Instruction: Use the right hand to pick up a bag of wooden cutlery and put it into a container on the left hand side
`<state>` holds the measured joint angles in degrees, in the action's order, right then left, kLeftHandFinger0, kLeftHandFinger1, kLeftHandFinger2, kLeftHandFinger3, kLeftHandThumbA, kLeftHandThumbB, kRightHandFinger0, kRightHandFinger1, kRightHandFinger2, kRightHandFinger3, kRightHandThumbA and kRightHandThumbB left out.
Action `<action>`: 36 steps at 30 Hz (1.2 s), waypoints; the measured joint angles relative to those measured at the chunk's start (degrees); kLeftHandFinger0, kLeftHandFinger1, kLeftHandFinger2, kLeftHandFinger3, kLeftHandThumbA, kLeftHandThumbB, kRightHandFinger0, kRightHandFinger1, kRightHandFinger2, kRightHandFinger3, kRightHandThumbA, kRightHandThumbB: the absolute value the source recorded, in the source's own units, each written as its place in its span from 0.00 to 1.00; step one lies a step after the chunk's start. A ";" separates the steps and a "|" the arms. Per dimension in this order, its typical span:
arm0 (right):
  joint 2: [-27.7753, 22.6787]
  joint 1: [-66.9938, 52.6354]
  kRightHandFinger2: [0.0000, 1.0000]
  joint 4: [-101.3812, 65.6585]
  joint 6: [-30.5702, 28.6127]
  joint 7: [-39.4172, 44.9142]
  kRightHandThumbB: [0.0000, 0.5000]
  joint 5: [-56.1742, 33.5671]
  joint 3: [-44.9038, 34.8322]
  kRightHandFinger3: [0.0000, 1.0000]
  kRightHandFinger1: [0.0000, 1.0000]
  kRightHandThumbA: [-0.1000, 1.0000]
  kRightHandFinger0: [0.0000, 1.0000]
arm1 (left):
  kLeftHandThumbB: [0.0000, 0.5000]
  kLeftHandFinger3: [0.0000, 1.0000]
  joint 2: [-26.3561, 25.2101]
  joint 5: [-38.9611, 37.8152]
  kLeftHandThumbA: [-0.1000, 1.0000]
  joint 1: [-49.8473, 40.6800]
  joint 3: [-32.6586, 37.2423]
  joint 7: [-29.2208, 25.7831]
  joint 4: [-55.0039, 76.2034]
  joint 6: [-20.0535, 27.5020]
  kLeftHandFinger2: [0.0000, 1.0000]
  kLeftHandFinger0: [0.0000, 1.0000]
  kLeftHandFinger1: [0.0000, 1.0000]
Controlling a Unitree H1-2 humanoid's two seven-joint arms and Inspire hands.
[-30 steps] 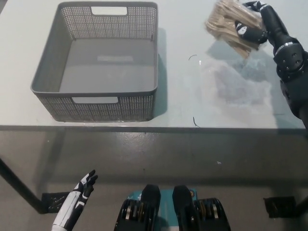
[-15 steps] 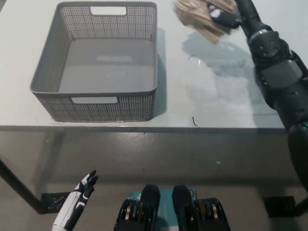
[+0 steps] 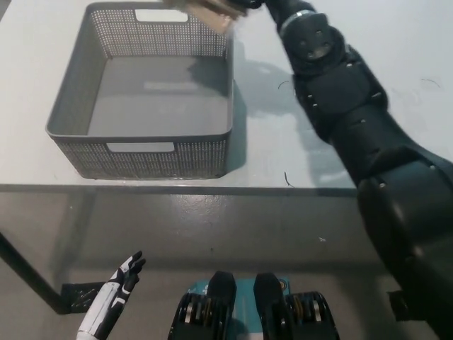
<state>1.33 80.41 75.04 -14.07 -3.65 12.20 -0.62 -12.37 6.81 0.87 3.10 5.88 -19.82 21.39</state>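
Bag of wooden cutlery (image 3: 207, 10) is at the very top edge of the head view, partly cut off by it. It hangs in the air above the far rim of the grey basket (image 3: 141, 157), close to the far right corner, and it does not lie inside the basket. Pale wooden pieces show through the clear wrapping.

The black right hand (image 3: 249, 6) holds the bag from its right side. Only a small dark part of this hand is visible, because the top edge cuts the rest. The right arm (image 3: 354, 127) reaches from the bottom right diagonally across the light surface (image 3: 262, 127) up to the bag.

The basket stands on the left part of the surface, near its front edge. Its walls are perforated, with a handle opening in the near wall and one in the far wall.

The white left hand (image 3: 122, 278) rests low at the lower left, below the surface edge, with fingers apart and nothing in it.
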 measured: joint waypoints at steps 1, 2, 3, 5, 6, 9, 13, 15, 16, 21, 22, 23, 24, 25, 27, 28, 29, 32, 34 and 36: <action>0.52 0.01 0.70 0.00 0.00 0.00 0.42 -0.02 0.05 0.69 0.43 0.00 0.19 | 0.57 1.00 -0.03 0.00 1.00 0.00 0.05 0.04 0.01 0.00 1.00 1.00 1.00; 1.11 0.01 0.65 0.02 0.00 -0.01 0.41 -0.03 0.13 0.64 0.38 0.00 0.13 | 0.57 1.00 -0.06 0.00 1.00 0.00 0.10 0.07 0.01 0.00 1.00 1.00 1.00; 1.61 0.01 0.60 0.03 0.02 -0.04 0.40 -0.02 0.29 0.61 0.25 0.00 0.02 | 0.57 1.00 -0.09 0.00 1.00 0.00 0.15 0.09 0.01 -0.01 1.00 1.00 1.00; 2.61 0.01 0.65 0.12 0.03 -0.21 0.39 0.03 1.04 0.63 0.23 0.00 0.00 | 0.56 1.00 -0.15 -0.01 1.00 0.03 0.21 0.13 0.01 -0.03 1.00 1.00 1.00; 3.15 0.01 0.70 0.28 0.02 -0.40 0.37 0.06 1.62 0.66 0.26 0.00 0.00 | 0.54 1.00 -0.17 -0.01 1.00 0.08 0.26 0.15 0.01 -0.05 1.00 1.00 1.00; 4.34 0.01 0.77 1.27 -0.01 -0.60 0.35 0.04 2.23 0.71 0.34 0.00 0.00 | 0.57 1.00 -0.22 -0.03 1.00 0.32 0.37 0.46 0.01 -0.12 1.00 1.00 1.00; 5.76 0.00 0.83 2.76 0.00 -1.03 0.34 0.23 3.89 0.77 0.39 0.00 0.00 | 0.56 1.00 -0.22 -0.03 1.00 0.95 0.64 0.81 0.00 -0.17 1.00 1.00 1.00; 6.40 -0.07 0.80 3.55 0.00 -1.29 0.35 0.49 5.23 0.75 0.37 0.00 0.00 | 0.56 1.00 -0.23 -0.03 1.00 1.34 0.78 1.01 -0.02 -0.19 1.00 1.00 1.00; 6.68 -0.21 0.83 3.80 0.00 -1.34 0.32 0.64 5.88 0.78 0.37 0.00 0.00 | 0.57 1.00 -0.23 -0.02 1.00 1.51 0.85 1.05 -0.03 -0.19 1.00 1.00 1.00; 7.15 -1.41 0.79 4.90 -0.36 -1.89 0.34 2.93 11.18 0.82 0.36 0.00 0.00 | 0.59 1.00 -0.24 -0.02 1.00 1.91 1.09 1.18 -0.07 -0.19 1.00 1.00 1.00; 7.16 -1.88 0.78 4.99 -0.55 -2.02 0.34 3.53 12.49 0.82 0.36 0.00 0.00 | 0.59 1.00 -0.25 -0.01 1.00 1.90 1.14 1.20 -0.07 -0.19 1.00 1.00 1.00; 7.16 -2.61 0.77 5.11 -0.81 -2.24 0.35 4.42 14.35 0.82 0.34 0.00 0.00 | 0.59 1.00 -0.28 -0.02 1.00 1.89 1.22 1.22 -0.07 -0.19 1.00 1.00 1.00; 7.17 -3.18 0.80 5.19 -0.94 -2.47 0.32 5.14 15.91 0.84 0.36 0.00 0.00 | 0.60 1.00 -0.31 -0.02 1.00 1.91 1.26 1.28 -0.07 -0.19 1.00 1.00 1.00; 7.22 -3.72 0.82 5.29 -0.94 -2.58 0.33 5.63 16.96 0.86 0.37 0.00 0.00 | 0.60 1.00 -0.32 -0.05 1.00 1.92 1.28 1.35 -0.07 -0.19 1.00 1.00 1.00; 7.39 -4.87 0.84 5.51 -0.94 -2.67 0.34 6.86 19.01 0.86 0.38 0.00 0.00 | 0.61 1.00 -0.32 -0.08 1.00 1.94 1.33 1.56 -0.07 -0.21 1.00 1.00 1.00; 7.49 -5.42 0.84 5.53 -0.94 -2.79 0.34 7.44 20.04 0.86 0.38 0.00 0.00 | 0.61 1.00 -0.32 -0.08 1.00 1.95 1.37 1.73 -0.07 -0.24 1.00 1.00 1.00; 7.58 -5.75 0.84 5.55 -0.94 -2.85 0.35 7.86 20.87 0.86 0.37 0.00 0.00 | 0.61 1.00 -0.33 -0.08 1.00 1.96 1.37 1.82 -0.07 -0.26 1.00 1.00 1.00; 7.87 -6.57 0.85 5.56 -1.00 -3.11 0.36 9.39 23.30 0.87 0.38 0.00 0.00 | 0.61 1.00 -0.34 -0.09 1.00 2.05 1.38 1.97 -0.07 -0.36 1.00 1.00 1.00; 8.02 -6.84 0.80 5.56 -1.05 -3.41 0.37 10.11 24.47 0.85 0.38 0.00 0.00 | 0.61 1.00 -0.35 -0.09 0.99 2.09 1.38 1.99 -0.07 -0.46 1.00 1.00 1.00; 8.15 -6.95 0.68 5.57 -1.04 -3.68 0.41 10.90 25.54 0.78 0.33 0.00 0.01 | 0.61 1.00 -0.35 -0.09 1.00 2.07 1.39 2.00 0.04 -0.68 1.00 1.00 1.00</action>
<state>9.48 73.46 80.60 -15.11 -7.34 23.10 24.92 -12.72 6.72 2.94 4.49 7.87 -19.78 20.72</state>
